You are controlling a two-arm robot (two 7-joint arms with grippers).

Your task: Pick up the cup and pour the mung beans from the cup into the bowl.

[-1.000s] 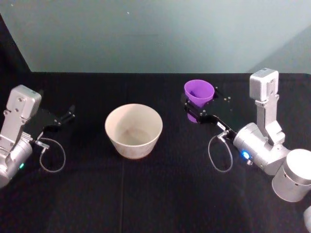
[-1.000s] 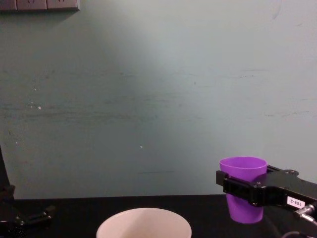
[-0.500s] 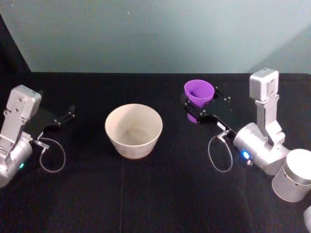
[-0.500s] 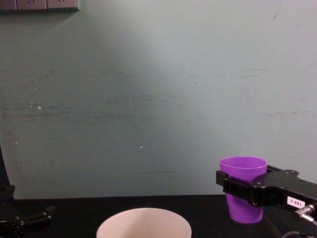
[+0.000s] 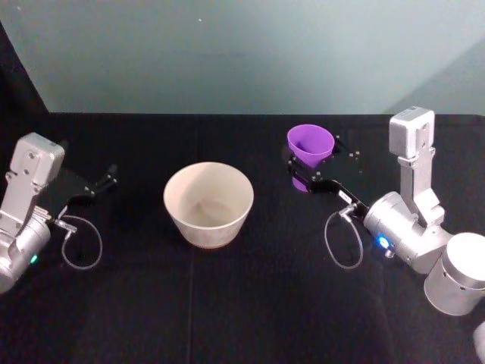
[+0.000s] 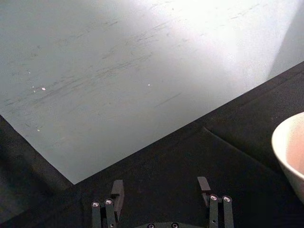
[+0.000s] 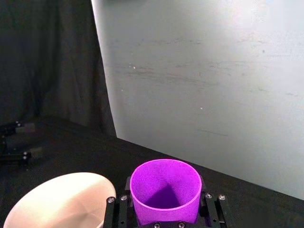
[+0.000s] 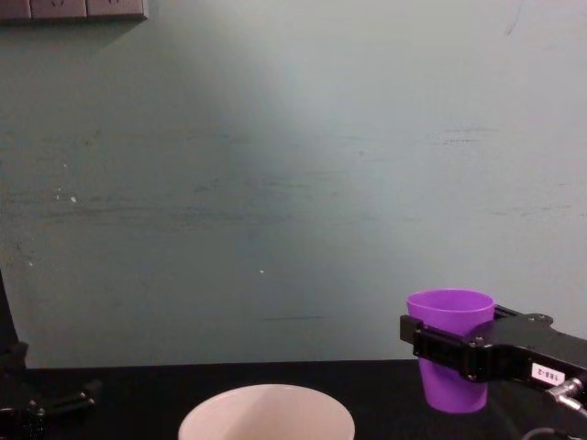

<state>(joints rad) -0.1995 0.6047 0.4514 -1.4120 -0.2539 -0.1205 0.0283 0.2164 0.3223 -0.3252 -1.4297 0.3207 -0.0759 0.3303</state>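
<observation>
The right gripper [image 5: 305,175] clasps the upright cup [image 5: 311,143] in its fingers, right of the bowl [image 5: 206,223]. The left gripper [image 5: 105,180] (fingers spread apart) sits far left.

cup [image 5: 310,144] plain purple. bowl [image 5: 208,203] plain cream. desk [image 5: 227,303] flat black. wall [image 5: 227,53] pale teal-green with faint scuff streaks. left tool [image 5: 104,180] and right tool [image 5: 312,164] both black.

Chest view's bottom edge chops off most of the bowl [image 8: 266,403], and the right gripper [image 8: 449,351] covers a band of the cup [image 8: 452,394]. What's inside the cup, can't tell.
</observation>
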